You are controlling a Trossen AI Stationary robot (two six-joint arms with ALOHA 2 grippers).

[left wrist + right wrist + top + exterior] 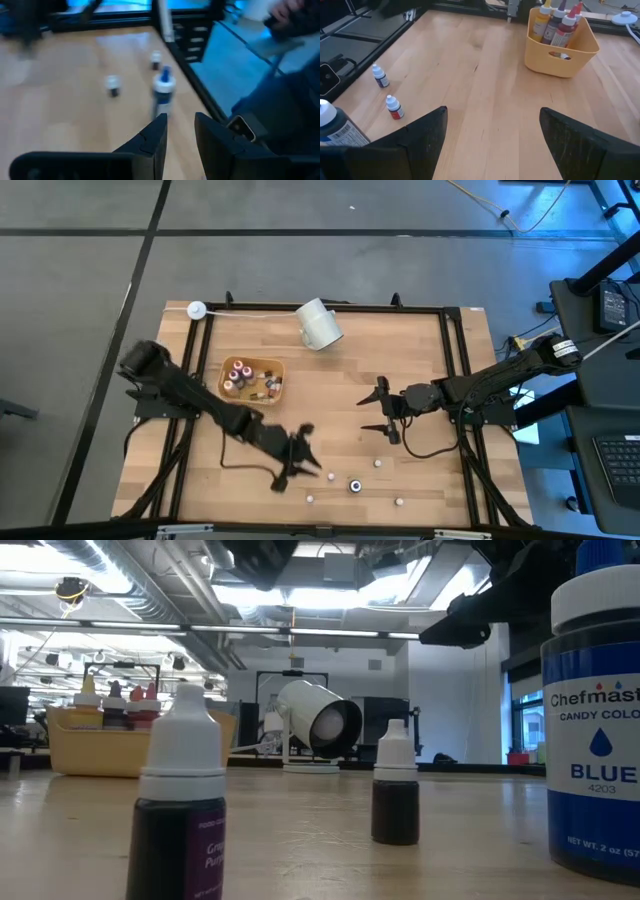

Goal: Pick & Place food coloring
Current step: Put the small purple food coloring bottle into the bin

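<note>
Reading label | blue bottle: "Chefmaster CANDY COLOR BLUE 4203"

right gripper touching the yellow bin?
Apart. In the right wrist view, the right gripper has its fingers spread wide with bare wood between them and the yellow bin; the high view agrees.

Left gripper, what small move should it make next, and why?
Probably ease the left gripper down to the small white-capped bottle at the front left and close on it. Its fingers stand apart and hold nothing, the bottle stands upright close by, and the yellow tray already holds other bottles.
</note>
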